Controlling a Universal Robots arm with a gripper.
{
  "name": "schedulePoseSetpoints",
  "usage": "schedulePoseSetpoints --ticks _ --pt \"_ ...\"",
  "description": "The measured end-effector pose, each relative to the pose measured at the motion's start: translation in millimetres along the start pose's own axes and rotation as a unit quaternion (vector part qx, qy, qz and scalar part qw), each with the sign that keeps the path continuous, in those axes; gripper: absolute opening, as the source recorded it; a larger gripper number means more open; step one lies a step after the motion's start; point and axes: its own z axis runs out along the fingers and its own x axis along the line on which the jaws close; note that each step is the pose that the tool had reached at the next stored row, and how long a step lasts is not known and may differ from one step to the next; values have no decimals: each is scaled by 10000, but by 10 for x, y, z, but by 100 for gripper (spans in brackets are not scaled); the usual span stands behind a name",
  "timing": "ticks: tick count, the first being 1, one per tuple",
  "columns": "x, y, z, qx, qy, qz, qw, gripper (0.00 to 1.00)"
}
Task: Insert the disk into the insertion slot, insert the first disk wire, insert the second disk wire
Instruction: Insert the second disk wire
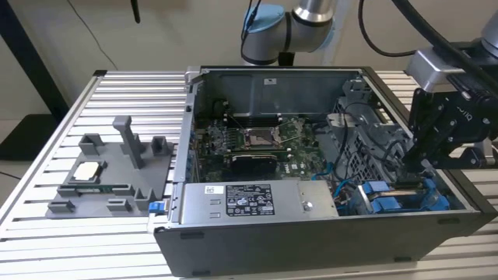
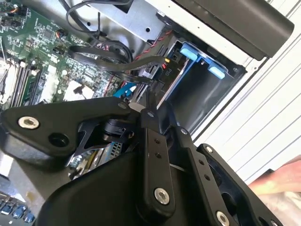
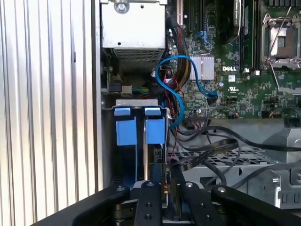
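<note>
We see the pincer (image 1: 411, 175) down inside the open computer case (image 1: 327, 245), at the exterior view's right, just above the insertion slot (image 1: 404, 201) with its bright blue rails. In both wrist views the pincer's black fingers (image 2: 149, 101) converge on a narrow tip right at the bay (image 3: 141, 141), where a bundle of black cables (image 3: 211, 146) comes across. In the second wrist view the tip seems to press on something small and dark at the end of a cable (image 2: 117, 70), likely a connector, but we cannot tell for certain whether it is pinching that or merely pressed together beside it.

As for the disk, we judge it to be already seated: in the first wrist view a thin upright edge (image 3: 151, 162) stands between the blue tabs of the bay, and no drive lies loose on the worktop (image 1: 116, 93) or on the grey fixture plate (image 1: 101, 192). The empty half of the bay shows in the second wrist view as a dark cavity (image 2: 202, 99).

So the first step looks done, and the work now stands at the wires. Whether either wire is fully plugged is hidden behind the fingers.
</note>
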Motion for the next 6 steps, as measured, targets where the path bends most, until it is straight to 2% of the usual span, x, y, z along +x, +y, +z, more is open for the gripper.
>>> schedulePoseSetpoints --ticks 6 --pt "-1 0 -6 0 3 0 10000 24"
